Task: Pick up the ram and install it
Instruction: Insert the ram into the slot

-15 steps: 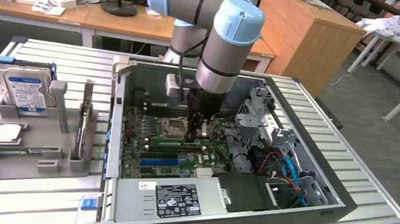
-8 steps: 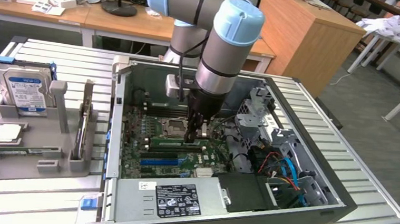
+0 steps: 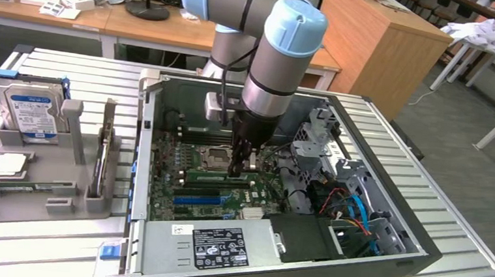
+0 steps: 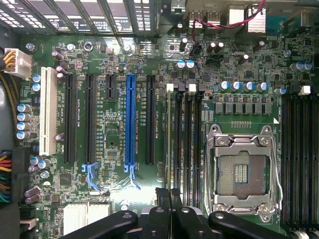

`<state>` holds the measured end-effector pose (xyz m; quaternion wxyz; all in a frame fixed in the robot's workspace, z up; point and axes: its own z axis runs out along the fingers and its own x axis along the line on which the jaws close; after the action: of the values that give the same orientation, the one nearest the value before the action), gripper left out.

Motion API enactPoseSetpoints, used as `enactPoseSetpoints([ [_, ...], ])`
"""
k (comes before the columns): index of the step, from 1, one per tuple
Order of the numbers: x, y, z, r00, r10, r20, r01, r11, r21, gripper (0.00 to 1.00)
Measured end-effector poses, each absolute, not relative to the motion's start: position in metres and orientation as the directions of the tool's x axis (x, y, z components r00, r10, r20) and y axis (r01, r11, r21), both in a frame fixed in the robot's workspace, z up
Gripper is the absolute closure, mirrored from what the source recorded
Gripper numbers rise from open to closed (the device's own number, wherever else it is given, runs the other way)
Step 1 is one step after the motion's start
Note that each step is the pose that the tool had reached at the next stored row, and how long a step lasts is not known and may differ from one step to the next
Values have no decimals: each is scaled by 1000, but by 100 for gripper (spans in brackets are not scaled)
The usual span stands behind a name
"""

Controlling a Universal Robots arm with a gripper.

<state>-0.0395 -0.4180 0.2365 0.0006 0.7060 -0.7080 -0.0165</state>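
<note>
The tool (image 4: 168,196) is down inside the open computer case (image 3: 396,257), low over the motherboard (image 4: 114,59). Its fingers are drawn almost fully together, pinching the top edge of the ram (image 4: 169,139). The ram stands on edge in the first of the black memory slots next to the processor socket (image 4: 243,172), and it runs from the fingertips toward a white latch (image 4: 170,87) at the far end of the slot.

The step in hand looks like seating the stick. To do it well, I judge the stick should stay upright and square to the slot, with the push going straight down and evenly along its length — a tilt would jam one end against the slot wall. Whether the latches have closed cannot be made out.

There is little room to work in. Just beside the ram on one side are more empty memory slots and the socket's metal frame, and on the other side a row of long card slots, one of them blue (image 4: 130,119).

In the exterior view, a bundle of coloured cables (image 3: 352,208) and the power supply (image 3: 214,244) crowd the near end of the case. Well apart, on the ridged tabletop (image 3: 39,245) at that view's left, a grey tray (image 3: 17,184) holds a hard drive (image 3: 30,111) — clear of the work.
</note>
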Motion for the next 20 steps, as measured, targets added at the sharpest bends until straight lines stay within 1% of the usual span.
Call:
enactPoseSetpoints([
  [20, -39, -417, 234, -3, -1000, -22, -1000, 3, 24, 89],
])
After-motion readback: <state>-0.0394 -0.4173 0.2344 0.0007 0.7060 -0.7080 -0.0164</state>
